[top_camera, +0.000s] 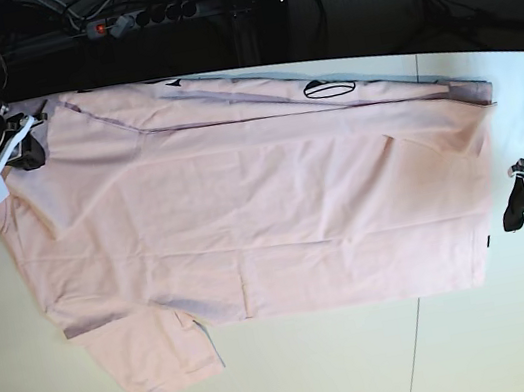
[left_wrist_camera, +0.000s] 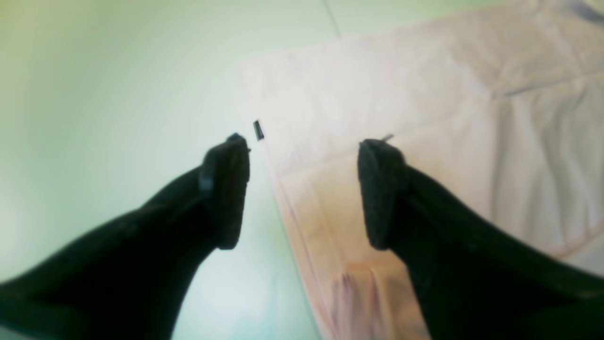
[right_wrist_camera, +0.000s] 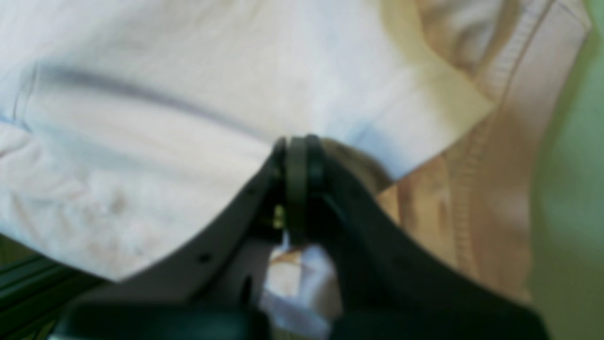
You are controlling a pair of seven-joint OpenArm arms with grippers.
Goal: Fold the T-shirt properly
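T-shirt [top_camera: 244,209] – one lengthwise fold in, more left | right gripper [right_wrist_camera: 297,160] clamps fabric | left gripper [left_wrist_camera: 302,189] – jaws apart, empty

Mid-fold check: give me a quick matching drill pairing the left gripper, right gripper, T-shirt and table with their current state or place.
Column one:
1. left gripper
2. right gripper
3. T-shirt
4. table

Column two:
A. shut on pink cloth
B. pale surface under everything
C. open, straddling the cloth's edge
D. spread out, one sleeve sticking out toward the near edge in the base view

Pairs: 1-C, 2-A, 3-D, 4-B
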